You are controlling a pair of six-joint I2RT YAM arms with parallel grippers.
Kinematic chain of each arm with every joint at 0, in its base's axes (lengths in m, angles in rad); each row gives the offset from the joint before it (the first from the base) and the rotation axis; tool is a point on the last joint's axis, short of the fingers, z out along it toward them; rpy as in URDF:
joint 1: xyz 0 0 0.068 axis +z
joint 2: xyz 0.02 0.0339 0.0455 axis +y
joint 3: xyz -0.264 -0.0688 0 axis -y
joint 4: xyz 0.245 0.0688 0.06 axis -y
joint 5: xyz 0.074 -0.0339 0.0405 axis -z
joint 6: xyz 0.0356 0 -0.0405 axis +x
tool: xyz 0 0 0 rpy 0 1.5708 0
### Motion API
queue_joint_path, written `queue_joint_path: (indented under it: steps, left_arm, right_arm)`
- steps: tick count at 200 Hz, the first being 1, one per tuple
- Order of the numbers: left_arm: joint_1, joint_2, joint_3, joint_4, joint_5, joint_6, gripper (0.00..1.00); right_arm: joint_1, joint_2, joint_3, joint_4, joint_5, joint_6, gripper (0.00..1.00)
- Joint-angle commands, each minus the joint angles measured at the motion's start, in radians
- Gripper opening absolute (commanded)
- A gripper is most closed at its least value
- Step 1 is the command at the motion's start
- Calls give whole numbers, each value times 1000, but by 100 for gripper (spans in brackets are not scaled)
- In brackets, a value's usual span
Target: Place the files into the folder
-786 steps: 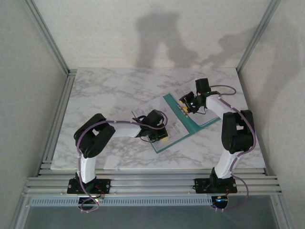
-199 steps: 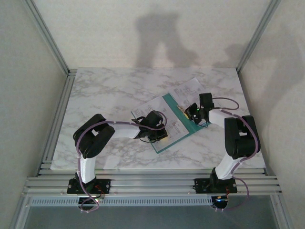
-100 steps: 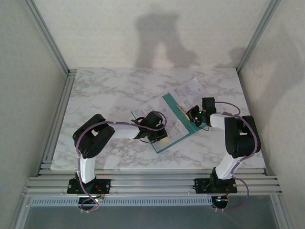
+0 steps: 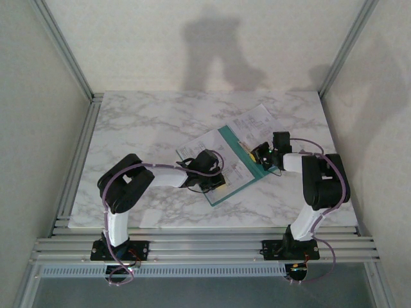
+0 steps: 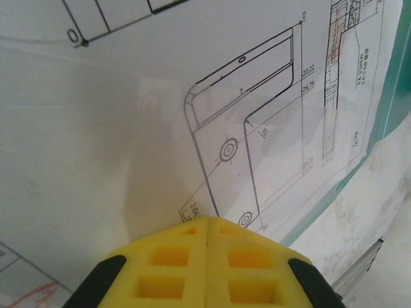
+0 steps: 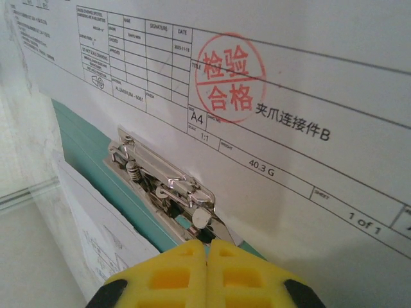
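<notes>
Pinning the files (image 5: pixel 128 115) under the closed left claw (image 5: pixel 207 221), push the closed right claw (image 6: pixel 207 242) squarely onto what seems the clip (image 6: pixel 164 183) of the folder (image 6: pixel 77 135).

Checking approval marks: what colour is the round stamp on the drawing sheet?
Red; the round stamp shows best in the right wrist view.

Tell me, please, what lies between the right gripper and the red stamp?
In the right wrist view, a metal clip on the green folder sits between them.
</notes>
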Motion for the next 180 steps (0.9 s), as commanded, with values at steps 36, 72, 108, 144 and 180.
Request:
queue_joint_path:
  steps: [36,72,108,144,180]
  left_arm:
    - [1,13,-51,-177,-24,-6,5]
    - [3,13,-52,-177,-24,-6,5]
    - [5,14,-50,-179,-22,-3,4]
    - [8,14,-49,-181,-23,-1,5]
    - [13,13,-47,-185,-22,3,5]
  right_arm:
    - [-24,75,23,-66,143,14,0]
    - [-25,83,37,-73,148,15,0]
    - [-27,95,40,-92,154,11,0]
    - [-26,97,27,-86,157,12,0]
    - [-21,95,49,-134,174,14,0]
